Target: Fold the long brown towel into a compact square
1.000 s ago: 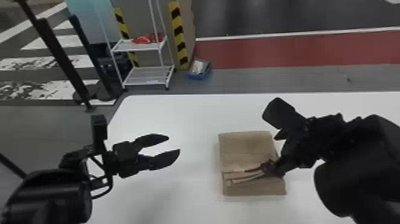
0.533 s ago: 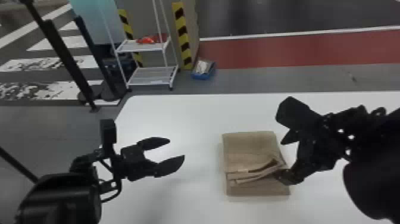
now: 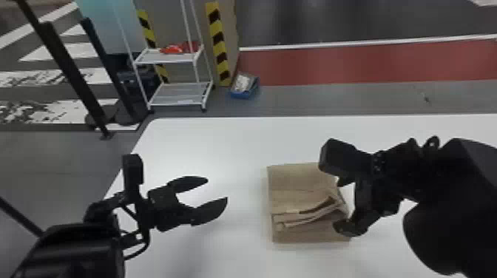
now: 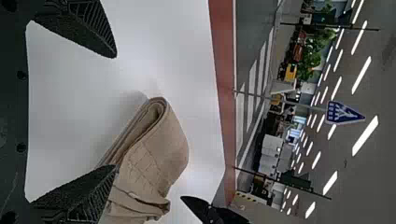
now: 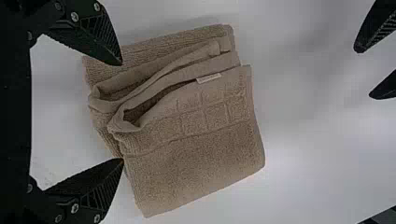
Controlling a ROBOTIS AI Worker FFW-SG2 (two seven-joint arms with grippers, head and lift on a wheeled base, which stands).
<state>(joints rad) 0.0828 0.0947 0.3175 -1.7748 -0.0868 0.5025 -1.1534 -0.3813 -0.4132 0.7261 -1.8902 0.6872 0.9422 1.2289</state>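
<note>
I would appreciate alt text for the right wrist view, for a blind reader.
A brown towel folded into a compact bundle lies on a white table, its upper layers gaping loosely, with a small pale label. Open at the towel's edge is the right gripper; the left gripper, also open, is farther off.

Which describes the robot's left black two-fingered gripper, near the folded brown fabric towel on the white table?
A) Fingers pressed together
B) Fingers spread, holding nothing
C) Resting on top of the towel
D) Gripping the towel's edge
B: the left gripper has its fingers apart over the white table, left of the towel.
</note>
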